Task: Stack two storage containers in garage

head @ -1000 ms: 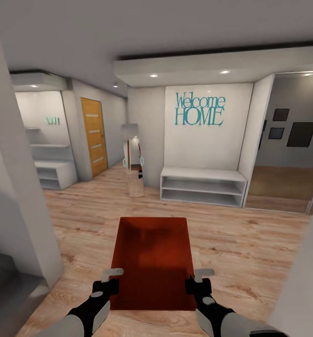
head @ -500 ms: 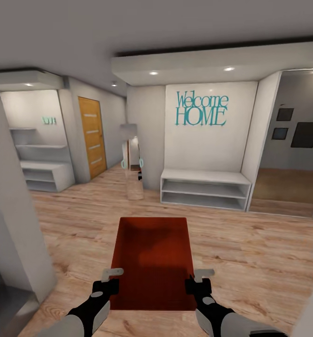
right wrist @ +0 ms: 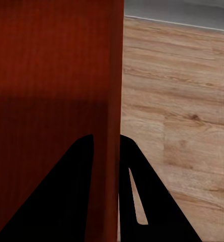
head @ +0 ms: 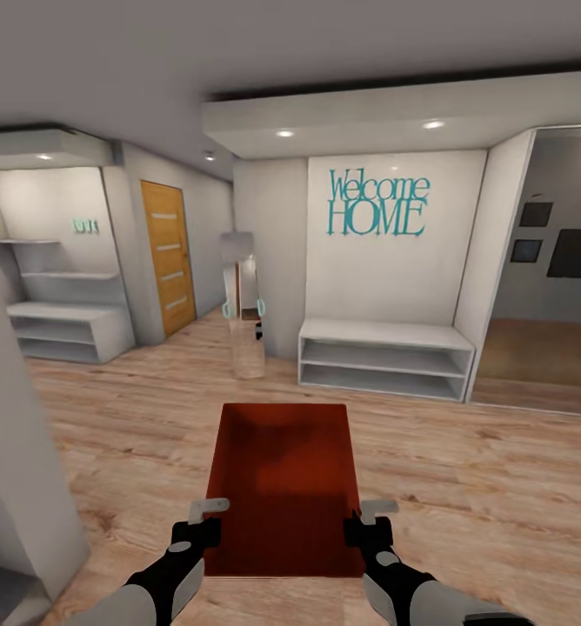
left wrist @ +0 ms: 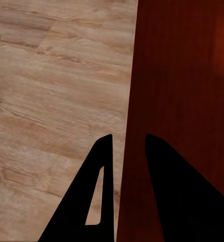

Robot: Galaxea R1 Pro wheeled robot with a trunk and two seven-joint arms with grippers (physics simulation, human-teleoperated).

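Teal words "Welcome HOME" [head: 377, 203] on the white wall [head: 386, 278] above the low white shelf bench [head: 384, 358], with "Welcome" on the top line and "HOME" in big letters under it. More small teal letters [head: 85, 226] on the far wall by the other white shelves [head: 60, 323], too small and blurry to read. No words or numbers on anything else.
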